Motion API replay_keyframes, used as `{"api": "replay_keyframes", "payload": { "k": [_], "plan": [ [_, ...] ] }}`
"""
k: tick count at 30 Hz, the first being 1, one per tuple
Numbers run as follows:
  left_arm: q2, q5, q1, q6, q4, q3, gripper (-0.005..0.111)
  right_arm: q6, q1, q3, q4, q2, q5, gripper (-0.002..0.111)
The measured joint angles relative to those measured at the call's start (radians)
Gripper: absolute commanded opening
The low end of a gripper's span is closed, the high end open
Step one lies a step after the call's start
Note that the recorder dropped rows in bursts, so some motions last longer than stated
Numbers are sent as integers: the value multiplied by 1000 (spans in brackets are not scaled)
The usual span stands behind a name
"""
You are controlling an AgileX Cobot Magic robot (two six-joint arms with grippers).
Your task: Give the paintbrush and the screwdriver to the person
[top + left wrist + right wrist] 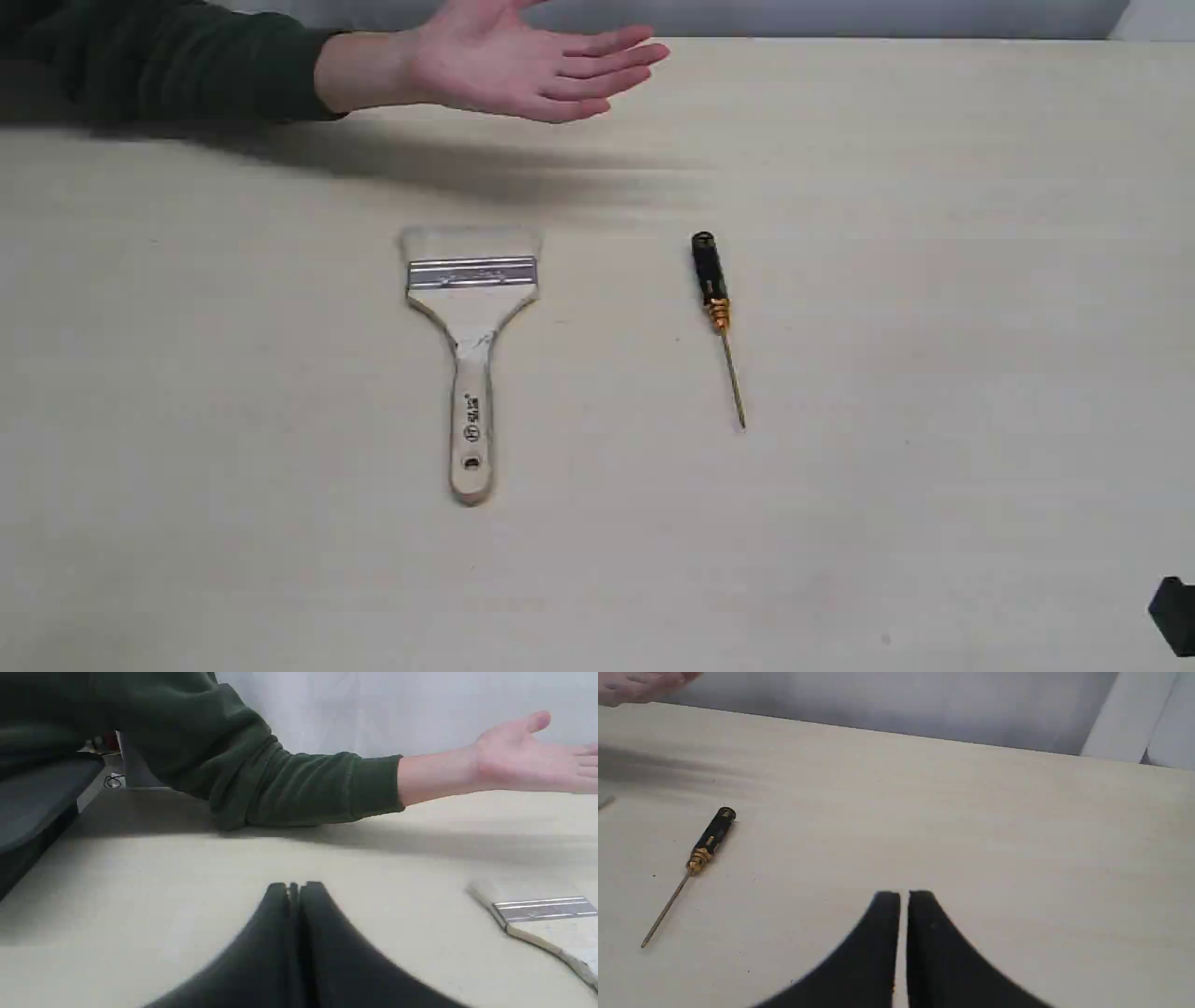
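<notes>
Paintbrush (471,308) is laid flat on surface (934,373), bristles toward person's open hand (523,65); black handle print cannot be read. Screwdriver (711,280) is laid well apart, rightward. Left end effector (295,887) is clenched, empty; right end effector (904,895) is nearly closed, empty.

The paintbrush (471,345) lies flat, pale bristles toward the person's open hand (523,65). The black-handled screwdriver (714,308) lies well apart to its right, thin shaft pointing away from the hand.

Pale wooden table (934,280), plain grey-white wall (878,700) behind, soft light
</notes>
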Motion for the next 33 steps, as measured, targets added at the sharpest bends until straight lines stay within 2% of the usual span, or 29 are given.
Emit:
{"api": "replay_keyframes", "payload": {
  "k": [18,33],
  "plan": [
    [0,0,0,0,0,0,0,0,0,0,0,0,-7,5],
    [0,0,0,0,0,0,0,0,0,0,0,0,-278,5]
  ]
}}
